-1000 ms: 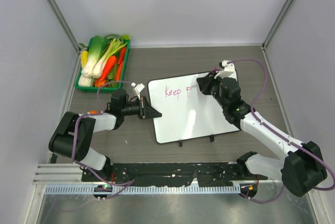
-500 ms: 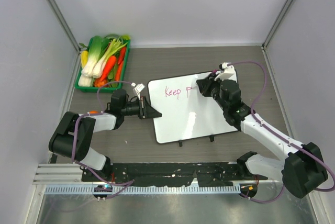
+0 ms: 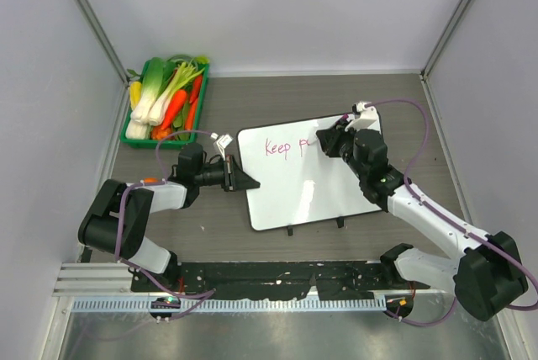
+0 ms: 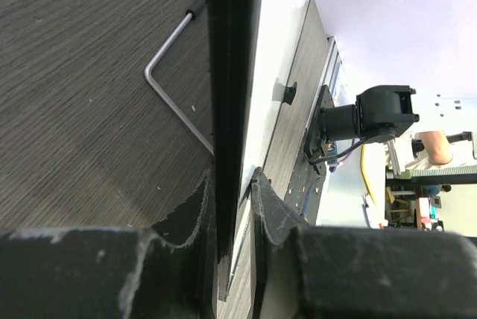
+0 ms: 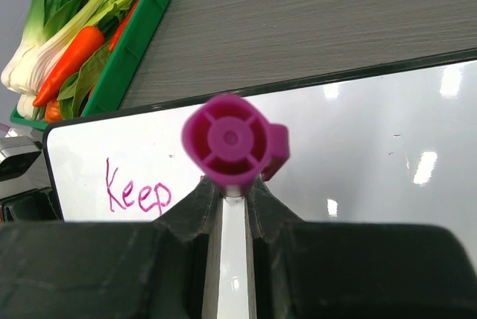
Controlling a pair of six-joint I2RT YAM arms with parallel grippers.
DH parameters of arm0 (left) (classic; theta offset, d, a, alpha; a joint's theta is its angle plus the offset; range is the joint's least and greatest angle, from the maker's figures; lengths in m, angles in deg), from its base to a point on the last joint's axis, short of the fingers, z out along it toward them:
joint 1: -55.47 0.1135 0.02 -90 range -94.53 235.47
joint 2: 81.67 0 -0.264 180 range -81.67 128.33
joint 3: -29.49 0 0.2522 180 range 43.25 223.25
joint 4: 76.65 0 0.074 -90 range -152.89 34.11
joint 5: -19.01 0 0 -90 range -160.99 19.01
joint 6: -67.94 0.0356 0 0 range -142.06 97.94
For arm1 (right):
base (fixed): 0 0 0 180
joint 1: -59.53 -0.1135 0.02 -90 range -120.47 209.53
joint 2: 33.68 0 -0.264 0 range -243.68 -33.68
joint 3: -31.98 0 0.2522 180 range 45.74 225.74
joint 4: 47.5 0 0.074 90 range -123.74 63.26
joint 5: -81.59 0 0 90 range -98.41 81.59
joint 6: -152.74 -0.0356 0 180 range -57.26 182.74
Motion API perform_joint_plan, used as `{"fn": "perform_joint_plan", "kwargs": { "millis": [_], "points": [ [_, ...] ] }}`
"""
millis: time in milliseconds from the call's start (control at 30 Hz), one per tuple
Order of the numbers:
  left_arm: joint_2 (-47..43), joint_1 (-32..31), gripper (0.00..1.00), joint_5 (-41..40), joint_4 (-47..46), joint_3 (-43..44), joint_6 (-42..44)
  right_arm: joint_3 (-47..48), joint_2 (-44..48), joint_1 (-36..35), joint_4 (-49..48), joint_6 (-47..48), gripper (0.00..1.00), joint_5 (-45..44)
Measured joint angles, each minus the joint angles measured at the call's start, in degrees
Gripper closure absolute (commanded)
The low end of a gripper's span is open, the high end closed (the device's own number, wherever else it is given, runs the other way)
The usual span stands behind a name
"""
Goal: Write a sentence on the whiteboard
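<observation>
The whiteboard point(image 3: 307, 187) lies tilted in the middle of the table, with "Keep" point(image 3: 277, 148) and the start of another word written in magenta. My left gripper point(image 3: 241, 179) is shut on the board's left edge. In the left wrist view the black rim point(image 4: 229, 73) runs edge-on between that gripper's point(image 4: 232, 185) two fingers. My right gripper point(image 3: 329, 139) hangs over the board's far right part, shut on a magenta marker point(image 5: 227, 140). The marker's capped end points at the wrist camera above the right gripper point(image 5: 231, 188), and its tip is hidden. The white surface point(image 5: 373, 133) and the writing point(image 5: 138, 188) lie behind it.
A green tray point(image 3: 133, 129) of toy vegetables stands at the far left corner, also in the right wrist view point(image 5: 141, 24). A bent metal rod point(image 4: 175, 95) lies on the wood under the board. Two black clips point(image 3: 290, 230) stick out from the board's near edge.
My right gripper with the marker has shifted slightly to the right along the board, and a short stroke has been added after "Keep". The left gripper and the board have stayed still.
</observation>
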Motion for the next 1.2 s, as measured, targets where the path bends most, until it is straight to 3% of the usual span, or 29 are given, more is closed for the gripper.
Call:
{"fn": "perform_joint_plan", "kwargs": {
  "millis": [1200],
  "points": [
    [0.00, -0.04, 1.00, 0.00, 0.02, 0.00, -0.02, 3.50, -1.68, -0.04, 1.97, 0.26, 1.00, -4.72]
  ]
}}
